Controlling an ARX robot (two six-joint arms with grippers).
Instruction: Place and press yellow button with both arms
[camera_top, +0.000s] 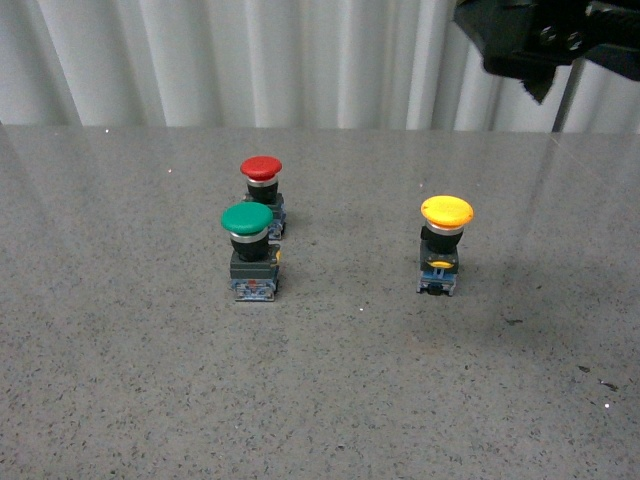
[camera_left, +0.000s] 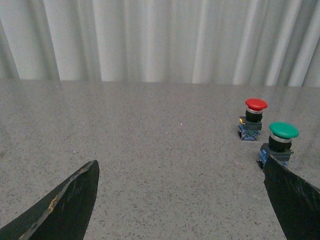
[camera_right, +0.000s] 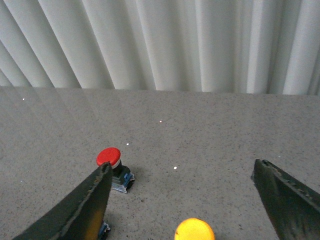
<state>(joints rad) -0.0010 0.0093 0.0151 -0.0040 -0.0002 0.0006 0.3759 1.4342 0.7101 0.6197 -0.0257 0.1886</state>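
Observation:
The yellow button (camera_top: 445, 245) stands upright on the grey table at the right, with a round yellow cap and a dark switch block. Its cap also shows in the right wrist view (camera_right: 194, 230), between and below my open right fingers. My right gripper (camera_right: 182, 170) is open and empty, raised above the table; part of that arm (camera_top: 545, 35) shows at the top right of the front view. My left gripper (camera_left: 182, 167) is open and empty, raised over bare table. It does not show in the front view.
A green-capped button (camera_top: 250, 250) and a red-capped button (camera_top: 262, 190) stand close together left of centre. Both show in the left wrist view, green (camera_left: 280, 142) beside one finger (camera_left: 295, 205), red (camera_left: 252, 116) behind it. White curtain lines the table's far edge.

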